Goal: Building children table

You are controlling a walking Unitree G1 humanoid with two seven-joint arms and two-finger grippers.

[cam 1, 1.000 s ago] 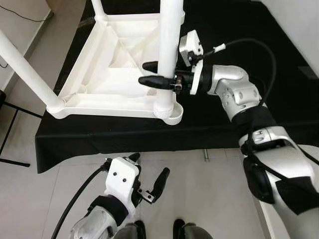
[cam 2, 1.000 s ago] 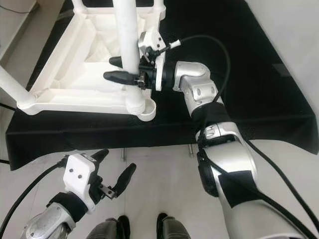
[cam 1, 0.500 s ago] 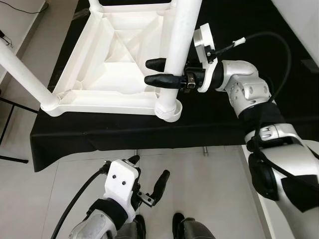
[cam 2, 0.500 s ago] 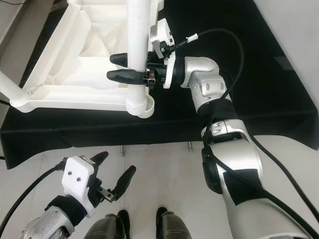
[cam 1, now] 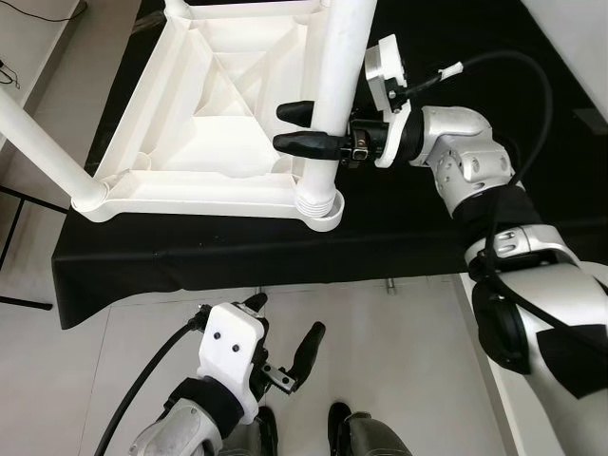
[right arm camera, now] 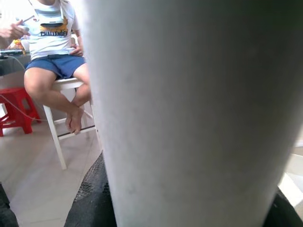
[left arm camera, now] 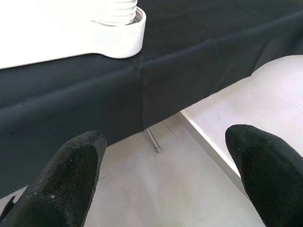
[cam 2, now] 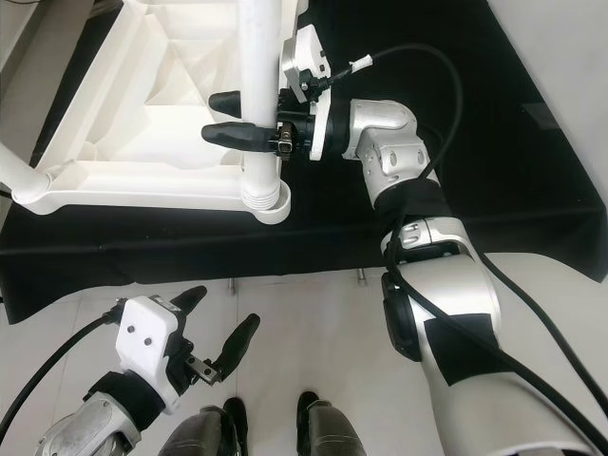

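The black-draped platform (cam 1: 418,237) carried the white table top (cam 1: 218,104) upside down, so its corner sockets faced up for the legs. Relative to that top, the near-right corner socket (cam 1: 318,201) held an upright white leg (cam 1: 337,76), threaded end down; another leg (cam 1: 43,142) rose from the near-left corner. The right gripper (cam 1: 304,127) was clenched around the near-right leg just above its socket, probably to twist it home. The left gripper (cam 1: 285,356) hung idle below the top's near edge, fingers (left arm camera: 71,175) spread apart, over the floor.
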